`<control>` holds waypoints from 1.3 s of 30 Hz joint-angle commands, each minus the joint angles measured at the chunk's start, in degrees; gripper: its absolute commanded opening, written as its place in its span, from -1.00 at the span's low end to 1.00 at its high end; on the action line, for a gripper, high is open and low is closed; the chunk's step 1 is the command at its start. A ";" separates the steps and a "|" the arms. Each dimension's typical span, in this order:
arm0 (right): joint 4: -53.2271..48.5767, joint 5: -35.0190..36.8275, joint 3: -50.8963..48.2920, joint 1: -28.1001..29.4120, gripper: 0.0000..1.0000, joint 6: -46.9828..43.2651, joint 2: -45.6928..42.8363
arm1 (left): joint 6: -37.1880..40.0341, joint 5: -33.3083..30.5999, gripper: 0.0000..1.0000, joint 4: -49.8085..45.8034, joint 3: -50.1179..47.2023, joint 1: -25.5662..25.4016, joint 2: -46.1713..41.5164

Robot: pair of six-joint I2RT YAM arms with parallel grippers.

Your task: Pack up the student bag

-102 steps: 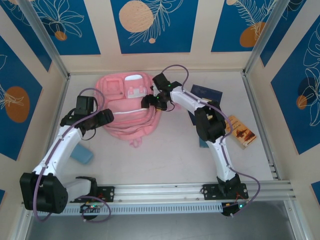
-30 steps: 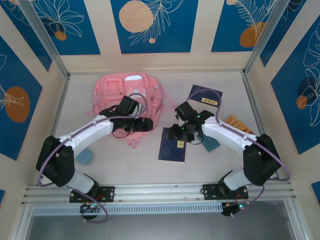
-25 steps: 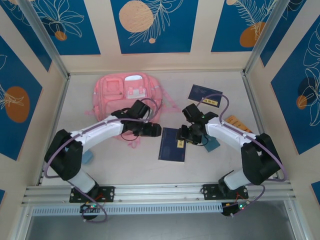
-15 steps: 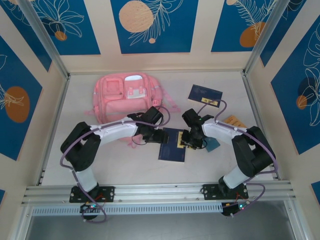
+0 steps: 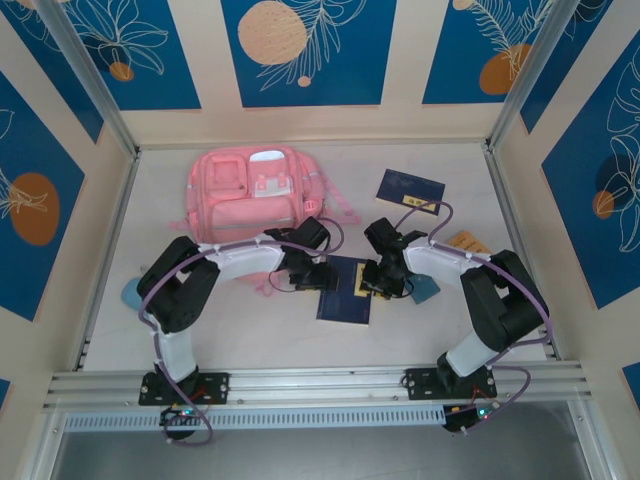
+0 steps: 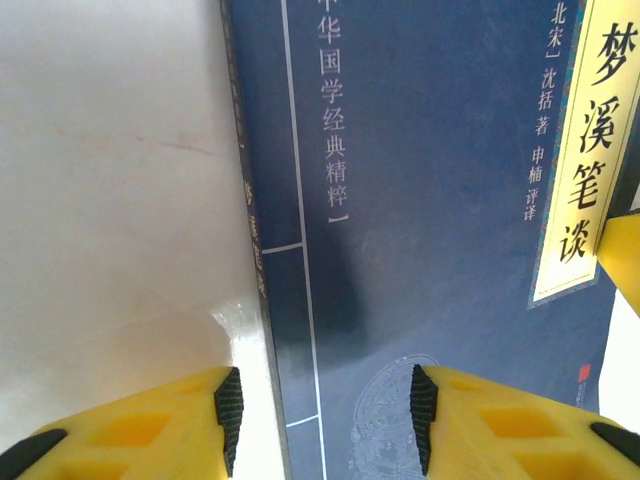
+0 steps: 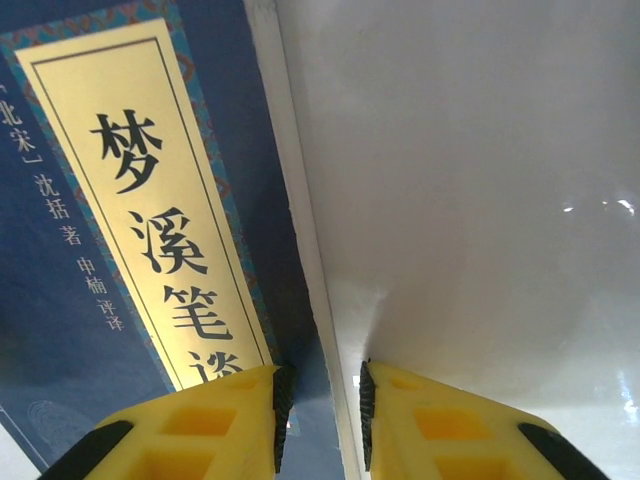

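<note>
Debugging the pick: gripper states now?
Left gripper: open, straddling the dark blue book at its spine.
Right gripper: jaws narrow at its page edge; grip cannot be told.

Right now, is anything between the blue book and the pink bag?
The left arm lies across that path, along the near edge of the student bag; no loose thing separates the blue book from it.

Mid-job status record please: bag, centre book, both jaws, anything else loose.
student bag: far side, left of centre, lying flat
centre book: dark blue, flat on table, between the grippers
left gripper: jaws open, straddling book's spine edge
right gripper: jaws narrow over book's opposite edge; grip unclear
second blue book: right of bag, untouched
teal case: beside right gripper
</note>
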 commanded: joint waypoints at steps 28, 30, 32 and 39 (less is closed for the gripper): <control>4.30 -4.37 -3.62 -0.23 -0.45 0.53 1.94 | -2.51 18.46 -0.04 9.68 -1.25 0.34 -7.21; 4.83 -4.85 -3.78 -0.23 -0.45 0.58 1.62 | -3.53 20.60 -0.05 10.98 -1.95 0.29 -7.82; 5.27 -5.29 -3.88 -0.22 -0.45 0.69 1.32 | -5.78 22.48 -0.08 14.02 -3.46 0.34 -8.14; 5.86 -5.48 -4.40 -0.18 -0.45 1.10 0.67 | -8.08 20.46 -0.12 15.10 -4.03 0.34 -5.19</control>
